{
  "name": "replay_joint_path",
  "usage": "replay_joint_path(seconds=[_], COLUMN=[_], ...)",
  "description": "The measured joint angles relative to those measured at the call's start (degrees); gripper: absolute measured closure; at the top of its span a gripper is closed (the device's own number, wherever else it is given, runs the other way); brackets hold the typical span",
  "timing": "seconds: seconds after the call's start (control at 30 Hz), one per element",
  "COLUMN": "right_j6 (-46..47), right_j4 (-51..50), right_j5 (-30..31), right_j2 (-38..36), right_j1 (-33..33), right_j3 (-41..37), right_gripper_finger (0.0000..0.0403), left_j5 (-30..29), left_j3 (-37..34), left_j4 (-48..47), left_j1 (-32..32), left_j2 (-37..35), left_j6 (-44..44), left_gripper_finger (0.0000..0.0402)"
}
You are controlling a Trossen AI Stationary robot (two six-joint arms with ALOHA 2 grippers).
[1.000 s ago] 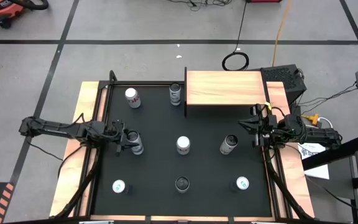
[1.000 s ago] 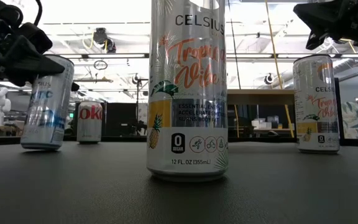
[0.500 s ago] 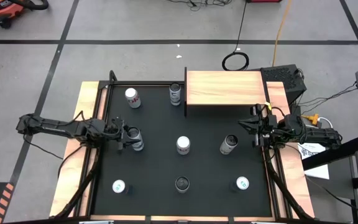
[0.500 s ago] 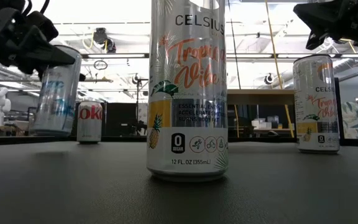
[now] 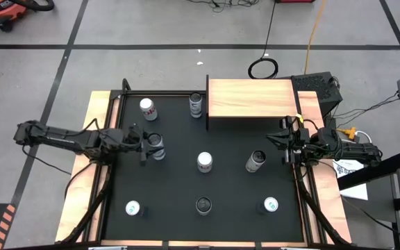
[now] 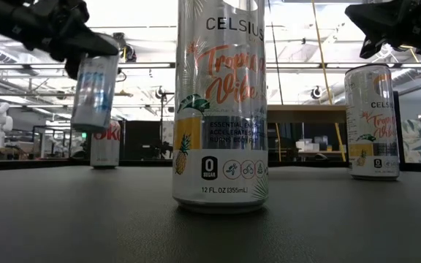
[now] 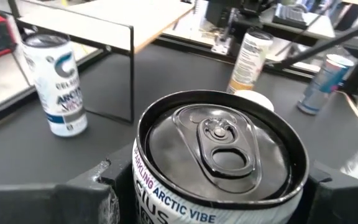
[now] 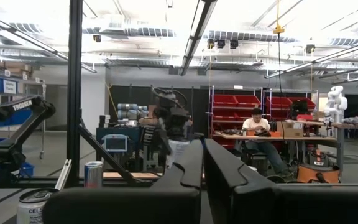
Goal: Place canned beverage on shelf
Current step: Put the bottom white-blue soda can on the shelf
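My left gripper (image 5: 144,146) is shut on a silver and blue Celsius can (image 5: 157,146) over the left part of the black mat. In the low view the can (image 6: 93,91) hangs clear of the mat. Its dark top (image 7: 219,146) fills the left wrist view. The light-wood shelf (image 5: 251,98) with a black metal edge stands at the far side of the mat, right of centre, and also shows in the left wrist view (image 7: 104,22). My right gripper (image 5: 283,141) waits shut at the mat's right edge, near the shelf's near right corner. My left gripper pinches the can's side wall just under the top rim (image 7: 143,186), between its two fingers (image 7: 95,190), one on each side. The fingers come level from the table's left. The can is lifted clear of the mat, nearly upright, top up.
Other cans stand on the mat: two at the far left of the shelf (image 5: 148,109) (image 5: 196,104), one in the middle (image 5: 205,162), one toward the right (image 5: 255,162), and three along the near edge (image 5: 132,207) (image 5: 203,205) (image 5: 271,205).
My left gripper has risen with the can and gone a little toward the table's right and far edges. The can stood tilted low over the mat and now hangs clear of it, higher and closer to upright.
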Motion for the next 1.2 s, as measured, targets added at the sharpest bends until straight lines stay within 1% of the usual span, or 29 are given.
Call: replay_joint_path(seconds=[0.13,0.37,0.47,0.67,0.83,0.93,1.2], right_j6=[0.0,-1.6,0.0,4.8,4.3,4.2,4.1], right_j4=[-0.1,0.2,0.8,1.5,1.5,1.5,1.5], right_j5=[0.0,0.0,-0.2,-0.2,0.0,-0.2,-0.2], right_j2=[0.0,0.0,0.0,0.0,0.0,0.0,0.0], right_j1=[0.0,0.0,0.0,0.0,0.0,0.0,0.0], right_j3=[0.0,0.0,0.0,0.0,0.0,0.0,0.0], right_gripper_finger=[0.0403,0.0403,0.0403,0.0403,0.0403,0.0403,0.0403], left_j5=[-2.4,-2.5,-2.5,-2.0,-1.6,0.4,9.1], left_j3=[3.5,9.1,11.2,14.3,18.0,20.1,27.1], left_j4=[-0.1,0.0,0.4,6.2,7.7,7.8,7.5], left_j1=[0.9,3.9,5.1,7.5,10.2,12.2,18.3], left_j2=[4.3,10.4,12.7,16.9,19.5,20.9,27.3], left_j6=[-0.3,0.2,1.7,4.7,5.7,5.7,5.7], left_gripper_finger=[0.0147,0.0147,0.0147,0.0147,0.0147,0.0147,0.0147])
